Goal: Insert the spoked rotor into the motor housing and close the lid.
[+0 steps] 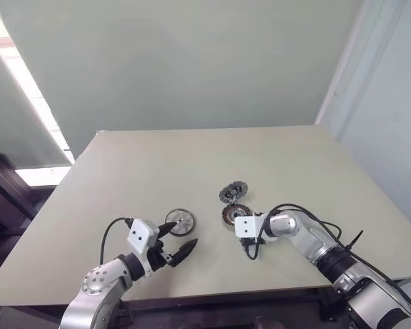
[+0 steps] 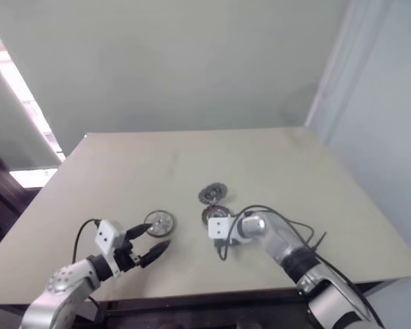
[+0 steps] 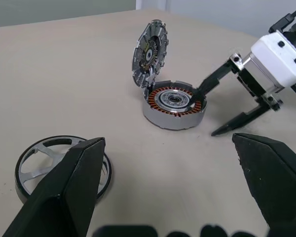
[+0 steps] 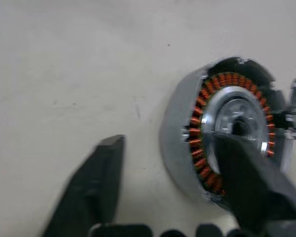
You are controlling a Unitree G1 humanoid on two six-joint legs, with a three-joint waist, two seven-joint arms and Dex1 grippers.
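The spoked rotor (image 1: 180,221) lies flat on the table, just ahead of my left gripper (image 1: 177,240), which hangs open above the table with nothing in it. The motor housing (image 3: 173,103) sits to the right, its copper windings showing. The lid (image 3: 150,47) stands upright on the housing's far rim, swung open. My right gripper (image 3: 205,114) is open and straddles the housing's near wall. One of its fingertips (image 3: 195,96) is down inside at the central hub. The other rests outside near the table, with a gap between it and the wall in the right wrist view.
Everything stands on a beige table (image 1: 157,164) that reaches back to a plain wall. Its front edge runs just under both arms, and its left and right edges slope inward toward the back. A black cable (image 1: 308,216) loops over my right wrist.
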